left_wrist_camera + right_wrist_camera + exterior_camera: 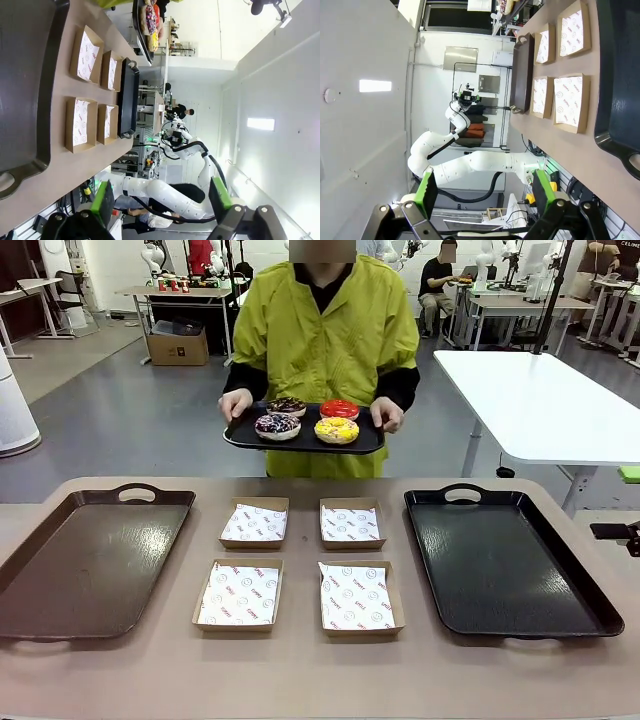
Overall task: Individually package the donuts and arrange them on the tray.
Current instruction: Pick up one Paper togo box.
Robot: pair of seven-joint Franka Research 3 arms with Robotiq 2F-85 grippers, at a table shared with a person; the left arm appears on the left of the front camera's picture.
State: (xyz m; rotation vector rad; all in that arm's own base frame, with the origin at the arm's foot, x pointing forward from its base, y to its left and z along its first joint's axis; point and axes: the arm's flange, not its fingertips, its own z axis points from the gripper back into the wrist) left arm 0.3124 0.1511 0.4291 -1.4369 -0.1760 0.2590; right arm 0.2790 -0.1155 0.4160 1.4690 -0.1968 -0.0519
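The table [300, 680] bore four paper-lined boxes [239, 594] at its middle, two by two. Left of the boxes lay a brown tray [70, 570] and right of them a black tray [500, 580], both bare.

Beyond the boxes, past the table's far edge, a person held a smaller serving tray [240, 437] by its ends. On it sat the four donuts [277, 425], iced in sprinkled chocolate, light-flecked dark chocolate, yellow and red.

The left gripper [162, 196] hung out past the brown tray and the right gripper [485, 189] past the black one. Each had its fingers spread wide with nothing between them.

The step looked like a wait. The arms would do best to hold off until the serving tray came within reach of the boxes. Then a gripper should pinch one donut lightly at its rim, sparing the icing, and lower it flat into one box.

Nothing blocked the boxes. The person's hands [387, 413] at the serving tray were what to steer clear of.
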